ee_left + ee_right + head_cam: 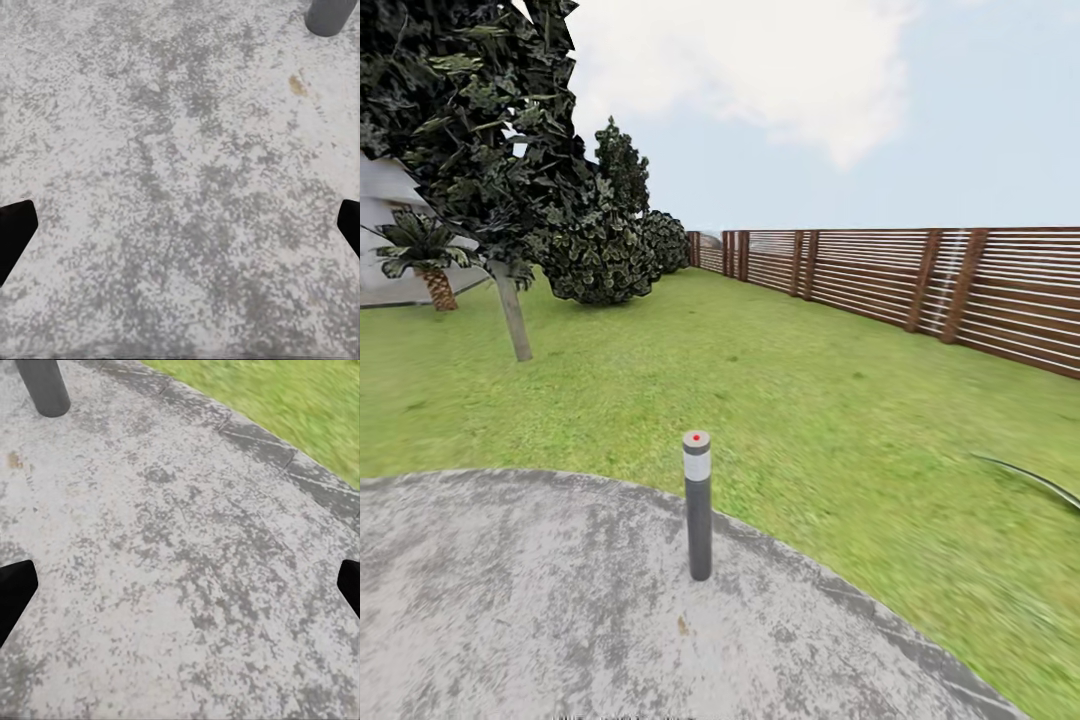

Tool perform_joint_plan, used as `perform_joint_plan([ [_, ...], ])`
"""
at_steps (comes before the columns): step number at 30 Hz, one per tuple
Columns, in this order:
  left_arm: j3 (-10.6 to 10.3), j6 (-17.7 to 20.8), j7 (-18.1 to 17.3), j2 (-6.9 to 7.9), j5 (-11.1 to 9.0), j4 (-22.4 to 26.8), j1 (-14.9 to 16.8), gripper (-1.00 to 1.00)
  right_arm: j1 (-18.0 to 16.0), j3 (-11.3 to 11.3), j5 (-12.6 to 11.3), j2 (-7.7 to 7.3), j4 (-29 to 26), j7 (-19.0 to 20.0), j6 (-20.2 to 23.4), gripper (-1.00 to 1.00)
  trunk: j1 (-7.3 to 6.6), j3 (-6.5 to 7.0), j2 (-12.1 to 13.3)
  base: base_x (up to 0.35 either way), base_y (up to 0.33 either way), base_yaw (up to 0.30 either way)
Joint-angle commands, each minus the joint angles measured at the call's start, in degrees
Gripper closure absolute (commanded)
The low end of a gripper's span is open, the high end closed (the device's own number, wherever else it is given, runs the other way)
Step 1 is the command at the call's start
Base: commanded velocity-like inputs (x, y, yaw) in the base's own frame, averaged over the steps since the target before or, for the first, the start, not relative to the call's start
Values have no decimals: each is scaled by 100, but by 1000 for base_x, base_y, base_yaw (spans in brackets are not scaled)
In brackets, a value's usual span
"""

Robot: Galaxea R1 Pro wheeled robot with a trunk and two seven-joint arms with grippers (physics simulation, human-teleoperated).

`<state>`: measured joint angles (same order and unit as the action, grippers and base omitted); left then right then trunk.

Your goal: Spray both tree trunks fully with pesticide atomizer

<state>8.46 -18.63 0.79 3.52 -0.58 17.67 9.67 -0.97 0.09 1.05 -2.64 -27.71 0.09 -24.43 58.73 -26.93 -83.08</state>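
On grey paving, bollard lamp ahead; both end effectors wide open, empty.

I am looking over a round grey stone pad with a mottled, weathered face. A grey bollard lamp stands upright on it near the curved edge (red dot on its cap, pale band just below). Beyond, a thin-trunked dark-leaved tree leans slightly, with a small palm beside a white wall and rounded dark shrubs further back.
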Motion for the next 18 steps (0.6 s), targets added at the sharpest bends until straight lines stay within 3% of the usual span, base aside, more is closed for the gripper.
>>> perform_joint_plan([
  [1,3,0,0,0,-6,0,0,-100,0,0,0,2,1,0,0,-100,0,0,0,-86,-220,274],
  [18,15,0,0,-8,-13,-9,8,-100,0,9,9,53,29,-18,0,-100,0,0,0,-167,-218,278],
])
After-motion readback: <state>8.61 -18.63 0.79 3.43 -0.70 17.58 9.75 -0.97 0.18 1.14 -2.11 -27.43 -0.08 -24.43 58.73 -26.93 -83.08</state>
